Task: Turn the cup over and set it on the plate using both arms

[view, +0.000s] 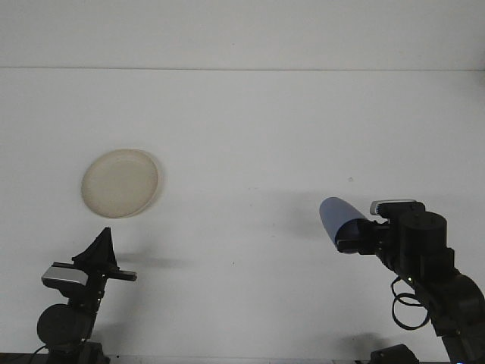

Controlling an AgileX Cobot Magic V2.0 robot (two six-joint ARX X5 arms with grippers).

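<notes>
A blue cup (337, 218) is held off the table at the lower right, tilted with its rounded end pointing up and left. My right gripper (355, 240) is shut on its lower end. A cream plate (120, 183) lies flat on the white table at the left. My left gripper (100, 251) rests low at the bottom left, just below the plate, its dark fingers drawn together to a point with nothing in them.
The white table (250, 136) runs back to a pale wall. The right arm's body and cables (424, 280) fill the lower right corner. The left arm's base (64, 322) sits in the lower left corner.
</notes>
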